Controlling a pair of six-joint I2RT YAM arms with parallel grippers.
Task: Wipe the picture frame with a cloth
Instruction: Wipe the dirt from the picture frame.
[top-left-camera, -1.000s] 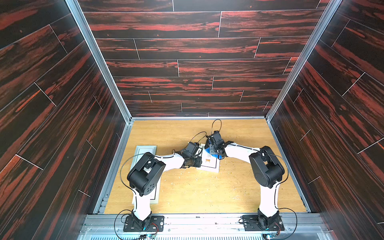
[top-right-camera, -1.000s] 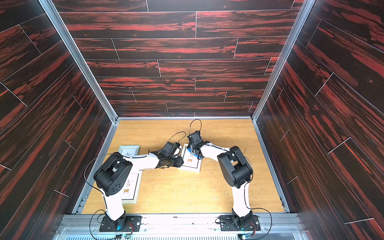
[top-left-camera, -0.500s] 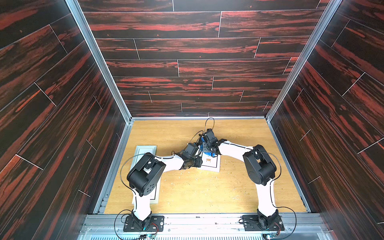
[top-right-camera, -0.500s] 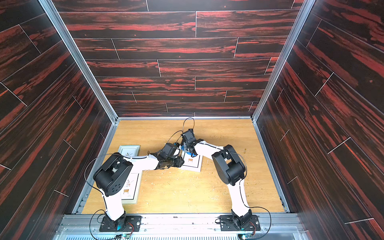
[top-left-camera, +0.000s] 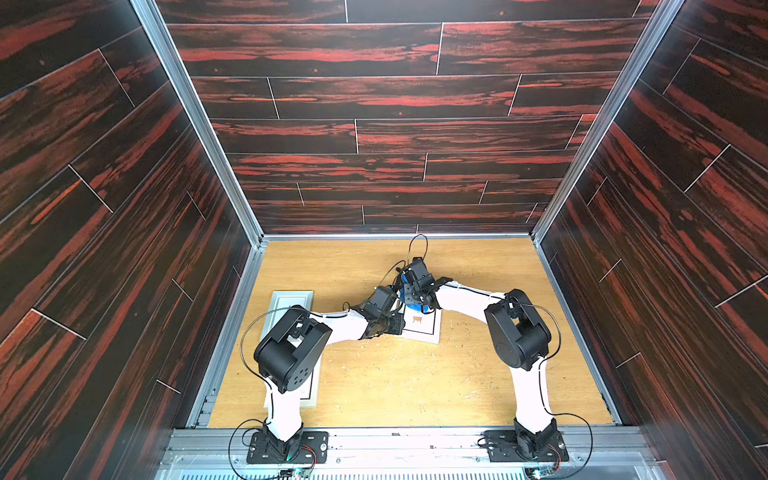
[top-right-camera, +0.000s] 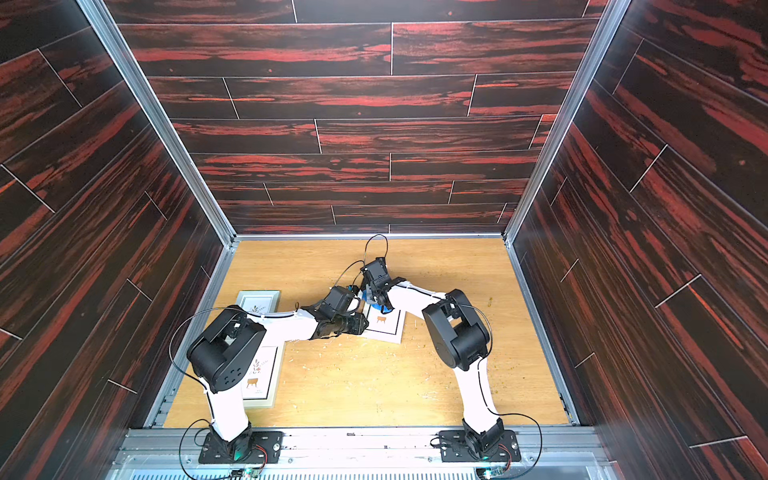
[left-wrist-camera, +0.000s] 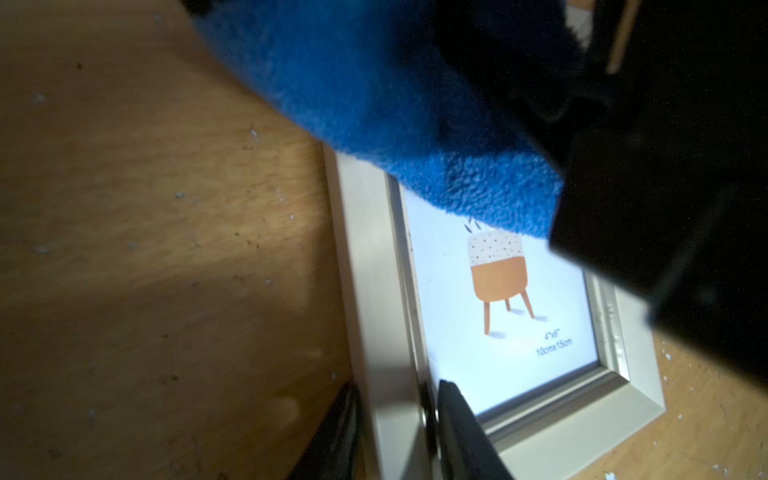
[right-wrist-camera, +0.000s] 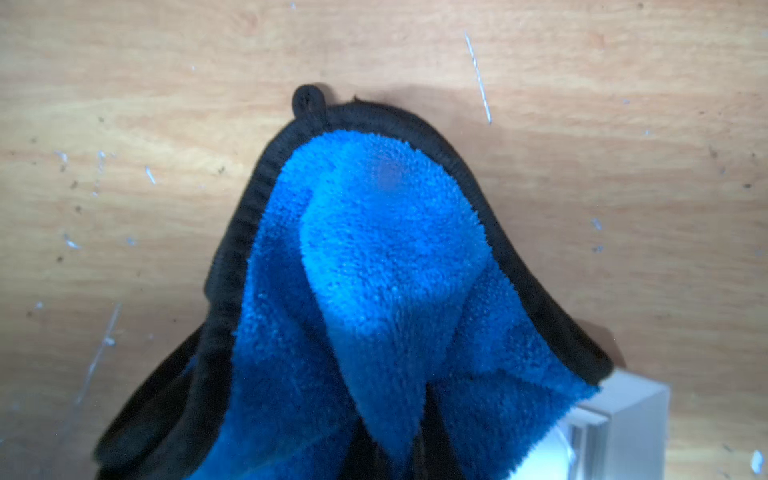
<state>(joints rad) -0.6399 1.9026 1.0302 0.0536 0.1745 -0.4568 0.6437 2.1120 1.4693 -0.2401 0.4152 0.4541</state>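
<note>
The picture frame (top-left-camera: 424, 330) (top-right-camera: 386, 328) lies flat mid-table: a pale silver border around a print of an orange plant pot (left-wrist-camera: 498, 282). My left gripper (left-wrist-camera: 399, 390) (top-left-camera: 395, 326) is shut on the frame's left side rail (left-wrist-camera: 374, 291), one finger outside it and one on the glass. My right gripper (right-wrist-camera: 397, 432) (top-left-camera: 417, 301) is shut on the cloth (right-wrist-camera: 374, 270) (left-wrist-camera: 374, 104), bright blue and fluffy with black edging. The cloth (top-right-camera: 384, 308) drapes over the frame's far end. One frame corner (right-wrist-camera: 623, 415) shows beside it.
Two more pale picture frames lie at the table's left: one (top-left-camera: 291, 301) (top-right-camera: 257, 301) near the wall, the other (top-right-camera: 259, 378) partly under my left arm. Dark wood-panel walls enclose the wooden table (top-left-camera: 395, 386), which is flecked with small white chips.
My right arm has swung left, dragging the cloth leftwards across the far part of the frame. My left gripper keeps the same hold on the frame's edge.
</note>
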